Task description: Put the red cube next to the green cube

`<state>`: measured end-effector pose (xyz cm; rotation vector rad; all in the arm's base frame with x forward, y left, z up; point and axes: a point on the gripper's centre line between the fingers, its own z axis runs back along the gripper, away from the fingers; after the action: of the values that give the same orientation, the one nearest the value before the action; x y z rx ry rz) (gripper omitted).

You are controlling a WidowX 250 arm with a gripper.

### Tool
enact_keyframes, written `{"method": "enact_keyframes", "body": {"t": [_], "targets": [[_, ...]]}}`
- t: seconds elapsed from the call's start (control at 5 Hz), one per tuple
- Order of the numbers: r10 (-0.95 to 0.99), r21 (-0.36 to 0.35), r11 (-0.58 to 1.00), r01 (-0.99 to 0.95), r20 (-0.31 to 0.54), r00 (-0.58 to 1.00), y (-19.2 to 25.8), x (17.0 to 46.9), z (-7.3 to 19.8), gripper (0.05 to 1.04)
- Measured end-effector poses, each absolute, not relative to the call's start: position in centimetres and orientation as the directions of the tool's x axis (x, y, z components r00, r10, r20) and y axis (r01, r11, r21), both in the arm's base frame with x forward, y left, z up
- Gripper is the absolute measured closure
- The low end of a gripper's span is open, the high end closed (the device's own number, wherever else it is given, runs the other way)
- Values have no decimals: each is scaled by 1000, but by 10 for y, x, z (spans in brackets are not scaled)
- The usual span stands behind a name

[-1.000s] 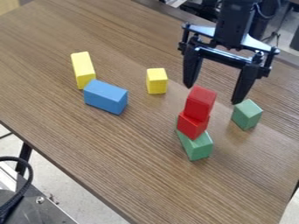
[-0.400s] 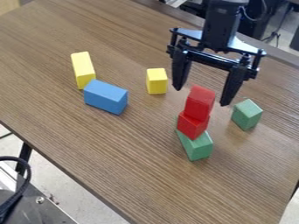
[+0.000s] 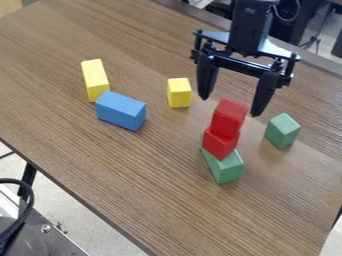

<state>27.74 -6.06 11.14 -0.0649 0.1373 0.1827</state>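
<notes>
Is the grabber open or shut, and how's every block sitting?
Gripper: open, empty
Upper red block: stacked
Lower red block: stacked, middle
Long green block: underneath both
Green cube: standing alone
Small yellow block: standing alone
Long yellow block: beside blue
Blue block: lying lengthwise

The bench [image 3: 153, 200] has a brown wood-grain top with streaks running across it, set at a slant to the view, with a dark leg [image 3: 27, 177] under its near left edge and a soft, pale sheen of light toward its right side. Below that edge lies a pale grey, speckled floor [image 3: 100, 232], and in the lower left corner a thick black cable [image 3: 31, 205] curves beside a grey metal plate [image 3: 63, 246] that carries a round bolt [image 3: 46, 228]. A light tan surface [image 3: 8, 6] fills the top left corner, and dark clutter stands beyond the far edge.
</notes>
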Motion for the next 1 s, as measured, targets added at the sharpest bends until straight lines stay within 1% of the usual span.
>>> {"method": "enact_keyframes", "body": {"t": [0.2,0.4,0.6,0.8,1.0], "targets": [[119,-63,989,-130,-160,980,-63,286,106,83],[101,-69,991,-115,-175,979,-64,288,101,83],[96,-77,991,-112,-184,978,-66,287,101,125],[103,-95,988,-121,-172,980,-68,288,98,404],[110,-105,986,-129,-171,979,-68,288,97,548]]}}
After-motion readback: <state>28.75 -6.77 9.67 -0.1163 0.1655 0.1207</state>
